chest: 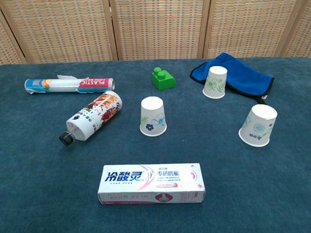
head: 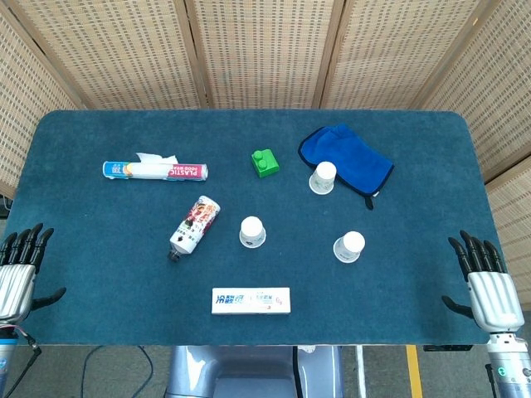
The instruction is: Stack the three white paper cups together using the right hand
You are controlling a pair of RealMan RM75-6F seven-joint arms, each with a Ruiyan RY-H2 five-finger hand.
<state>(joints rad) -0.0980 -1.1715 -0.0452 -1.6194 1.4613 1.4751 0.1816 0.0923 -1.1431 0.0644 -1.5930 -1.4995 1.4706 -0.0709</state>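
Three white paper cups with flower prints stand upside down and apart on the blue table. One cup (head: 252,232) (chest: 153,116) is near the middle. A second cup (head: 349,246) (chest: 258,125) stands to the right. The third cup (head: 323,177) (chest: 215,82) sits on the edge of a blue cloth (head: 348,157) (chest: 243,75). My right hand (head: 488,286) hangs open off the table's front right corner, holding nothing, well clear of the cups. My left hand (head: 18,275) is open at the front left edge. Neither hand shows in the chest view.
A toothpaste box (head: 250,300) (chest: 150,183) lies near the front edge. A printed bottle (head: 192,227) (chest: 92,117) lies on its side left of the middle cup. A plastic wrap roll (head: 154,170) (chest: 70,84) and a green brick (head: 265,162) (chest: 164,78) lie further back.
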